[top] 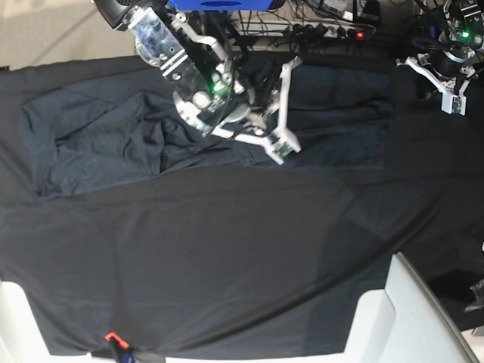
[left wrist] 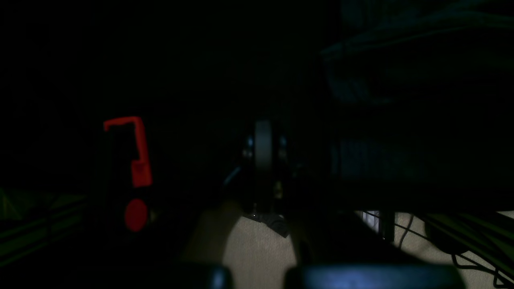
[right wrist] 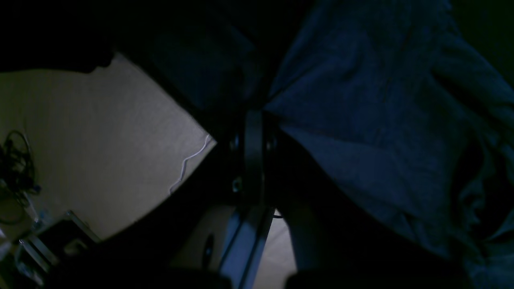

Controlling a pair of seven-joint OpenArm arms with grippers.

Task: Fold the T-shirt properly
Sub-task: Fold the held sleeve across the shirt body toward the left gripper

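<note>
While I watch the base view, the T-shirt [top: 113,140] lies spread along the far half of the black table cloth [top: 227,265], one sleeve reaching toward that view's left edge and the body stretching right past the middle. My right gripper [top: 253,121] sits over the shirt's middle with its jaws closed; in the right wrist view the bluish knit [right wrist: 361,120] bunches up against the closed fingers [right wrist: 253,152], so I read it as pinching a fold of fabric. My left gripper [top: 446,76] hangs at the far corner, off the shirt, closed on nothing I can see. Its wrist view is nearly black, showing a red clamp [left wrist: 134,152].
</note>
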